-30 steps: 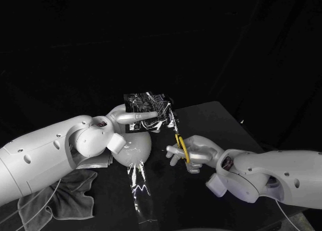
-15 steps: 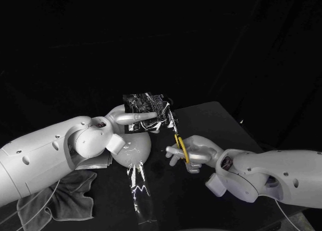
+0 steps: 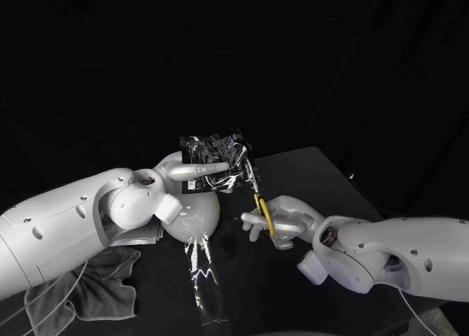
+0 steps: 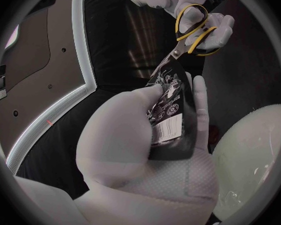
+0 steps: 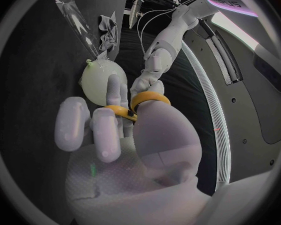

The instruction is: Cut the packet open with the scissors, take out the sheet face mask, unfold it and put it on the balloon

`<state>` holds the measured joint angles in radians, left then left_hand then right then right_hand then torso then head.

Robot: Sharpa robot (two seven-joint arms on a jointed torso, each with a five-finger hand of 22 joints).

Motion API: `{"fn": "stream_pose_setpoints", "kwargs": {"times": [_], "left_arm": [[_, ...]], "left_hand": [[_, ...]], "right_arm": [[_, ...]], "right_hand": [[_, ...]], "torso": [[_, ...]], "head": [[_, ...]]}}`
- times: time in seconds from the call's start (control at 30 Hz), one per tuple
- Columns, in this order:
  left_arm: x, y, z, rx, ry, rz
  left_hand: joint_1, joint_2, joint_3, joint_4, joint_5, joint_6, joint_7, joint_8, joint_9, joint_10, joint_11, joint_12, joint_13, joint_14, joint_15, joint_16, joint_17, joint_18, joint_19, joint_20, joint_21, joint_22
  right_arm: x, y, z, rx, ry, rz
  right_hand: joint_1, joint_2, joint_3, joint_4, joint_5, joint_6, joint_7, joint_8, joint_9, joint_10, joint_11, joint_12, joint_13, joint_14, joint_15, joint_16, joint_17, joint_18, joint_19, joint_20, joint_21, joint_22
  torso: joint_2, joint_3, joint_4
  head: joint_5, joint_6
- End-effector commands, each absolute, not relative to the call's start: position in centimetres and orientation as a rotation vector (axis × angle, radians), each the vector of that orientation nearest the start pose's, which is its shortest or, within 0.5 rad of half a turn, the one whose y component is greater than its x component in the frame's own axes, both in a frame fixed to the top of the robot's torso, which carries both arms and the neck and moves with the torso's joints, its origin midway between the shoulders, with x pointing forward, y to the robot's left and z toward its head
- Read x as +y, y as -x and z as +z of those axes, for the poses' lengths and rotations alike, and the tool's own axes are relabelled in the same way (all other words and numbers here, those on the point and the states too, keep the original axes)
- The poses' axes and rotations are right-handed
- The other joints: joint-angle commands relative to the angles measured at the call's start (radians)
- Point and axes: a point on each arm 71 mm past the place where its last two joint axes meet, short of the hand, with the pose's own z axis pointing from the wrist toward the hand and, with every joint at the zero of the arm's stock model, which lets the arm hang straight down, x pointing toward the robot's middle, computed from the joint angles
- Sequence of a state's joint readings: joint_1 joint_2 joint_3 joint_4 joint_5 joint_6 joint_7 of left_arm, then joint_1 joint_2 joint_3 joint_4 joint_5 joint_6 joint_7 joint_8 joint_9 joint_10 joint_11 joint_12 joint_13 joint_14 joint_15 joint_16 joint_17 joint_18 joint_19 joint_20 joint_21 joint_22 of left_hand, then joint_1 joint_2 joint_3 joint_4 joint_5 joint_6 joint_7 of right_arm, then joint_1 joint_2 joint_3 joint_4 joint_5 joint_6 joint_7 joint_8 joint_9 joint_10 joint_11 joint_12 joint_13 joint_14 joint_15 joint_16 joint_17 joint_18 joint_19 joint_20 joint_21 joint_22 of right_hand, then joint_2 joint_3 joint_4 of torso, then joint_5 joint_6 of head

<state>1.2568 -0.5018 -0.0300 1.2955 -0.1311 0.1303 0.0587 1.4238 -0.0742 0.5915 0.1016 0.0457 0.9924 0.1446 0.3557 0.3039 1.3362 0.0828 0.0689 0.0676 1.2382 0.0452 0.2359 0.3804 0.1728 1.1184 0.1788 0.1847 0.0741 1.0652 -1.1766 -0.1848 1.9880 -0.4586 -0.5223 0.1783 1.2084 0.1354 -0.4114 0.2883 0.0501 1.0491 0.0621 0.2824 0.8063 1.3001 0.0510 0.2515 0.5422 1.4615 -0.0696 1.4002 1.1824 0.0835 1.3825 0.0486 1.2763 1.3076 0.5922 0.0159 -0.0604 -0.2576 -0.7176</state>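
Holding the scissors (image 3: pixel 260 203) by their yellow loops, the right hand (image 3: pixel 280 222) has its fingers through the handles and the blades angled up and away from the robot. Blade tips sit at the right-hand edge of the packet (image 3: pixel 216 162); the left wrist view puts them right on the packet's top corner. Can't tell whether they've bitten in yet, no cut line visible. The left hand (image 3: pixel 189 171) pinches the packet between thumb and fingers, lifted above the worktop (image 3: pixel 316 175), roughly upright, printed face toward the head camera. Directly under that hand is the balloon (image 3: pixel 194 218), pale, resting on the worktop, with a clear shiny strip (image 3: pixel 204 280) running from it toward the robot. A grey cloth (image 3: pixel 93 283) lies by the left arm. Step in hand, as I read it: cutting the packet open, early in the task, mask not out. Next move calls for squeezing the loops with the blades straddling the right-hand edge, while the left hand keeps the packet stiff and its fingers out of the blade path. Main risk: the foil folds between the blades instead of shearing.
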Motion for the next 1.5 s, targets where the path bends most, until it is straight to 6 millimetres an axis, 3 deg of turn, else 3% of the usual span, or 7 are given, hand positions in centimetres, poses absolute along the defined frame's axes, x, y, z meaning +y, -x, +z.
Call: {"fn": "stream_pose_setpoints", "kwargs": {"times": [0.03, 0.27, 0.5, 0.63, 1.07, 1.37, 1.5], "left_arm": [[6.8, -50.6, -17.4, 2.048, 0.775, -1.781], [6.9, -50.6, -17.4, 2.048, 0.771, -1.780], [6.9, -50.6, -17.4, 2.048, 0.769, -1.777], [7.0, -50.6, -17.4, 2.047, 0.770, -1.775], [6.9, -50.5, -17.4, 2.060, 0.757, -1.779], [7.0, -50.5, -17.5, 2.064, 0.756, -1.775], [7.1, -50.5, -17.5, 2.062, 0.758, -1.773]], "left_hand": [[-0.003, 0.010, 0.002, -0.005, 0.003, 0.007, 0.003, 0.006, 0.094, 0.007, 0.000, 0.003, 0.001, 0.005, -0.003, 0.006, 0.001, 0.012, 0.005, 0.000, 0.006, 0.001], [-0.004, 0.010, 0.002, -0.006, 0.003, 0.006, 0.003, 0.006, 0.095, 0.007, 0.000, 0.003, 0.001, 0.005, -0.003, 0.006, 0.002, 0.012, 0.005, -0.001, 0.006, 0.001], [-0.004, 0.010, 0.002, -0.006, 0.003, 0.006, 0.003, 0.006, 0.095, 0.007, 0.000, 0.003, 0.001, 0.005, -0.003, 0.006, 0.002, 0.012, 0.005, -0.001, 0.006, 0.001], [-0.004, 0.010, 0.002, -0.006, 0.003, 0.006, 0.003, 0.006, 0.095, 0.007, 0.000, 0.003, 0.001, 0.005, -0.003, 0.006, 0.002, 0.012, 0.005, -0.001, 0.006, 0.001], [-0.004, 0.010, 0.003, -0.007, 0.003, 0.006, 0.002, 0.007, 0.096, 0.008, 0.000, 0.003, 0.001, 0.005, -0.003, 0.006, 0.002, 0.012, 0.006, -0.001, 0.006, 0.001], [-0.004, 0.010, 0.003, -0.007, 0.003, 0.006, 0.002, 0.008, 0.097, 0.008, 0.000, 0.003, 0.001, 0.005, -0.003, 0.006, 0.003, 0.012, 0.006, -0.001, 0.006, 0.001], [-0.004, 0.010, 0.003, -0.007, 0.003, 0.006, 0.002, 0.008, 0.097, 0.008, 0.000, 0.003, 0.001, 0.005, -0.003, 0.006, 0.003, 0.012, 0.006, -0.001, 0.006, 0.001]], "right_arm": [[-23.1, -34.3, -23.5, 1.778, -0.876, 1.217], [-23.2, -34.3, -23.4, 1.776, -0.874, 1.217], [-23.1, -34.3, -23.3, 1.765, -0.874, 1.226], [-23.1, -34.3, -23.3, 1.756, -0.877, 1.228], [-23.1, -34.9, -22.8, 1.738, -0.875, 1.231], [-23.1, -35.2, -22.3, 1.723, -0.865, 1.237], [-23.2, -35.3, -22.2, 1.720, -0.866, 1.233]], "right_hand": [[0.004, 0.011, -0.005, -0.001, -0.002, 0.004, -0.001, 0.003, 0.003, 0.206, -0.063, 0.006, 0.006, 0.009, 0.000, 0.003, 0.003, -0.014, 0.006, -0.002, 0.004, 0.158], [0.015, 0.016, -0.032, -0.001, -0.002, -0.006, 0.002, -0.004, 0.011, 0.187, -0.060, 0.007, 0.024, 0.008, 0.001, 0.001, 0.000, -0.012, 0.001, -0.003, -0.003, 0.157], [0.002, -0.036, -0.049, 0.001, -0.001, -0.176, 0.090, -0.117, -0.014, -0.033, 0.023, -0.150, -0.041, -0.114, 0.072, -0.142, -0.248, -0.003, -0.055, 0.043, -0.078, 0.135], [-0.008, -0.057, -0.038, 0.003, -0.002, -0.211, 0.113, -0.145, -0.022, -0.077, 0.046, -0.188, -0.076, -0.158, 0.094, -0.184, -0.316, 0.001, -0.075, 0.062, -0.101, 0.129], [-0.037, -0.092, 0.029, 0.004, -0.002, -0.221, 0.124, -0.166, -0.026, -0.100, 0.059, -0.189, -0.137, -0.174, 0.106, -0.188, -0.335, 0.010, -0.089, 0.088, -0.112, 0.127], [-0.029, -0.082, 0.039, 0.002, -0.002, -0.203, 0.118, -0.161, -0.023, -0.075, 0.053, -0.181, -0.151, -0.165, 0.102, -0.177, -0.323, 0.010, -0.080, 0.090, -0.098, 0.132], [-0.006, -0.062, 0.032, -0.001, -0.002, -0.156, 0.098, -0.143, -0.016, -0.009, 0.033, -0.159, -0.153, -0.143, 0.086, -0.158, -0.297, 0.004, -0.056, 0.081, -0.063, 0.145]], "torso": [[0.000, 0.0001, -0.0001], [-0.001, 0.0001, 0.0000], [-0.001, 0.0007, -0.0006], [0.000, 0.0007, -0.0006], [-0.001, 0.0001, 0.0004], [0.000, 0.0002, 0.0000], [0.000, 0.0003, -0.0003]], "head": [[0.000, -0.001], [0.001, -0.001], [0.001, 0.002], [0.001, 0.004], [-0.002, 0.008], [-0.003, 0.013], [-0.002, 0.014]]}}
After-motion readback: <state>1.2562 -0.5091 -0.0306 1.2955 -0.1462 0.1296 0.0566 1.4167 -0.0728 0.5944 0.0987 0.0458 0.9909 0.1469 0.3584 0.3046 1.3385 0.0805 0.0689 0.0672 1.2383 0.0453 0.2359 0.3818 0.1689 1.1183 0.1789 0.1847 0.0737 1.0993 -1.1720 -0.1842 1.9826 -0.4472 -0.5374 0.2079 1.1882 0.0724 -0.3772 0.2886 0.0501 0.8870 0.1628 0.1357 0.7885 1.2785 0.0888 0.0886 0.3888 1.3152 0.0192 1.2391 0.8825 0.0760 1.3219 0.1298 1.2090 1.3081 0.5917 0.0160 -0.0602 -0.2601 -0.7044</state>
